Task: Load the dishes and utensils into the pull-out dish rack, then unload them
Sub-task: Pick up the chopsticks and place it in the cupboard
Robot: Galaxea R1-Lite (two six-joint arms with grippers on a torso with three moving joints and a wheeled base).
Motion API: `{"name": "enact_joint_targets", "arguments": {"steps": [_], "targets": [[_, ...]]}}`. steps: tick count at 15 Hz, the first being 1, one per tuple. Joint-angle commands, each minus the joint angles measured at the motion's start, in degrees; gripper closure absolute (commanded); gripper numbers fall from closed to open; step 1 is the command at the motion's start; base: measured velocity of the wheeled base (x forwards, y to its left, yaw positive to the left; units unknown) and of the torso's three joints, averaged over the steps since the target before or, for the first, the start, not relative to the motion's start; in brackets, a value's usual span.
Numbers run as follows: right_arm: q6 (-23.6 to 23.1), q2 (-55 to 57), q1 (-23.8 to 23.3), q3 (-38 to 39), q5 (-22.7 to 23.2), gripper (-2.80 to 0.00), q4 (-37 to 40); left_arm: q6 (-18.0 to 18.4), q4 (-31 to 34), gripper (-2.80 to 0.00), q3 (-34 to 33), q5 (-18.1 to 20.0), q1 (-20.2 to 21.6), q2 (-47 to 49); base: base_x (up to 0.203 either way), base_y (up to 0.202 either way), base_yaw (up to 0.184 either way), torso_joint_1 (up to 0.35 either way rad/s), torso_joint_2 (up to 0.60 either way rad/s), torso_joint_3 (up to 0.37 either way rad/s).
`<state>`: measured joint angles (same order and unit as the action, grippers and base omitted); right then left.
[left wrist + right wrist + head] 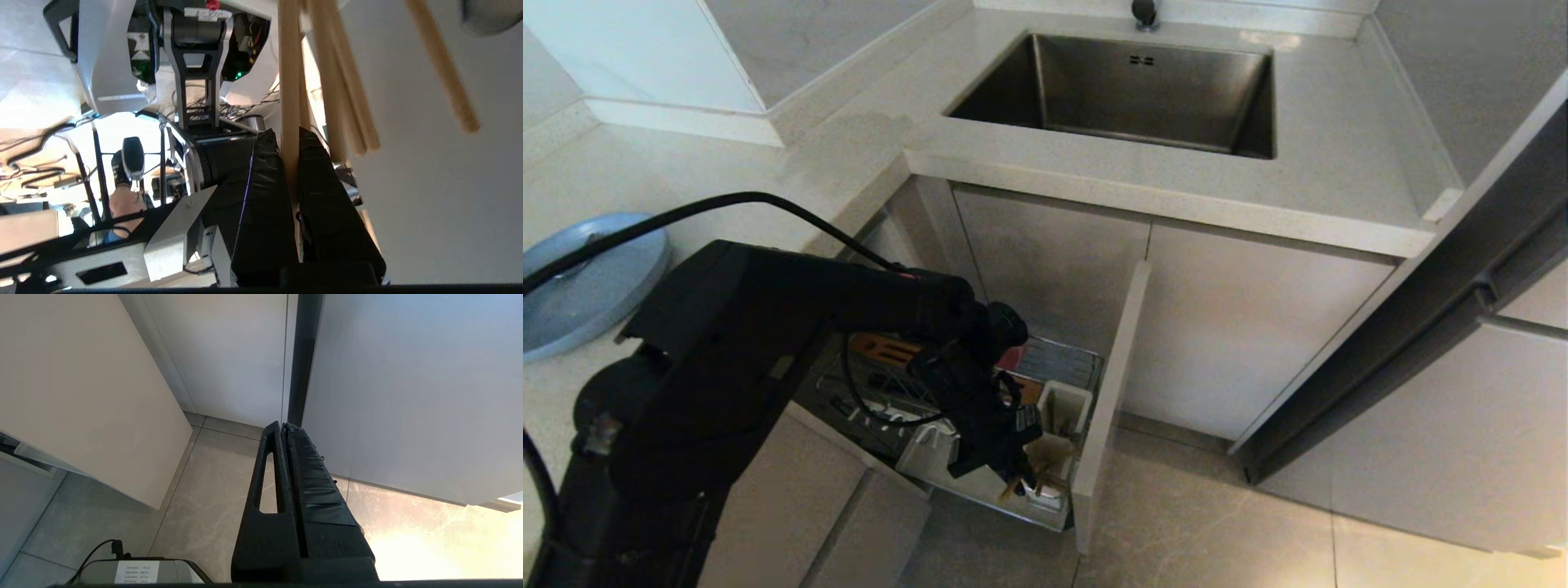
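The left gripper is low inside the pull-out dish rack, at its front end beside the beige front panel, with little free room around the white utensil cups. Its jaws are closed on one chopstick; only the left wrist view shows this grip, and more chopsticks near it. The pale-blue plate lies on the counter's left edge. The right gripper hangs shut and empty over the floor.

Pale, smooth wood chopsticks; matt black tool pads. Brushed steel sink set in a speckled, matt stone-like surface. Chrome wire pull-out dish rack; matt blue plate.
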<state>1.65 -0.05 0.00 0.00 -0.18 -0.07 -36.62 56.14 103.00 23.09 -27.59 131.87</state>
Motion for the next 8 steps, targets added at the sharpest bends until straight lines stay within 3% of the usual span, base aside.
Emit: {"name": "enact_joint_targets", "arguments": {"steps": [1,8], "targets": [[0.02,-0.04,0.00,0.00,0.01,0.00,-0.01,-0.21,0.00,0.00,0.27,0.11,-0.01,1.28,0.000,0.000,0.000,0.000,0.00,0.000],[0.02,-0.04,0.00,0.00,0.01,0.00,-0.01,-0.21,-0.50,0.00,0.98,0.11,-0.01,2.43,0.000,0.000,0.000,0.000,0.00,0.000]]}}
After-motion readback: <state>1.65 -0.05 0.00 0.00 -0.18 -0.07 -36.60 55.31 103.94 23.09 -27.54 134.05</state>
